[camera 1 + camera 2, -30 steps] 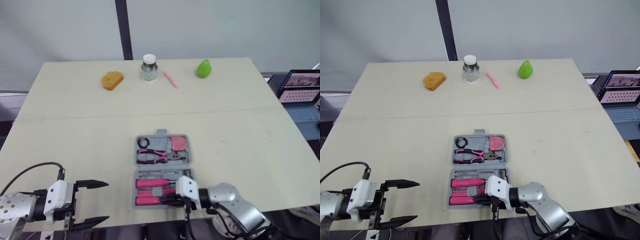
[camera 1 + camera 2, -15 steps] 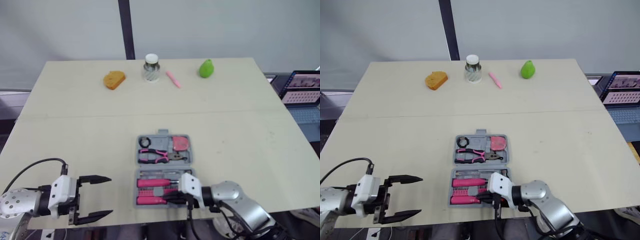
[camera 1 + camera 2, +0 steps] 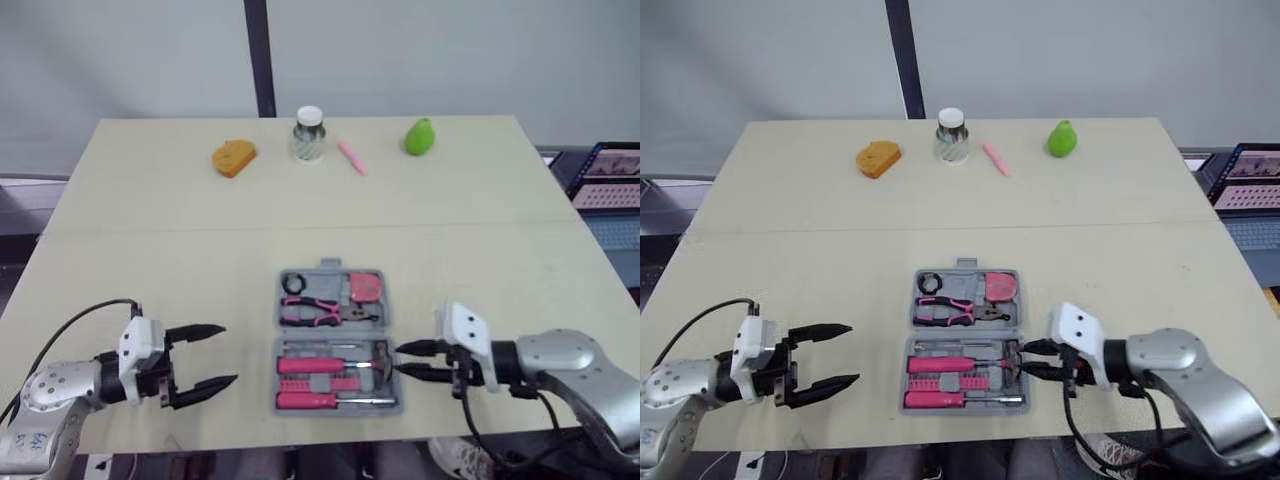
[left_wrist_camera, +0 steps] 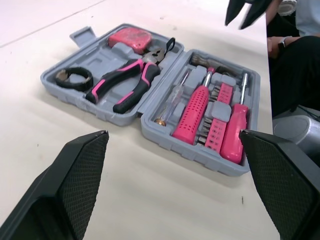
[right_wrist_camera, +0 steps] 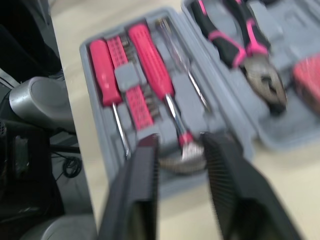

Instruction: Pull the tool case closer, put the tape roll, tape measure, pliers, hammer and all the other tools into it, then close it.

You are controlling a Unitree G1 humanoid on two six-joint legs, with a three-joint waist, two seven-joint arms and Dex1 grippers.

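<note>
Left eye view: case (image 3: pixel 338 335) lies open. Left gripper (image 3: pixel 228 353) gapes wide, empty; right gripper (image 3: pixel 405 360), slightly apart, hovers beside it.

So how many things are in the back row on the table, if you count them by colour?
Orange: 1, the bread-shaped thing
Green: 1, the pear
Pink: 1, the little stick
Clear with a white lid: 1, the jar
Total: 4
</note>
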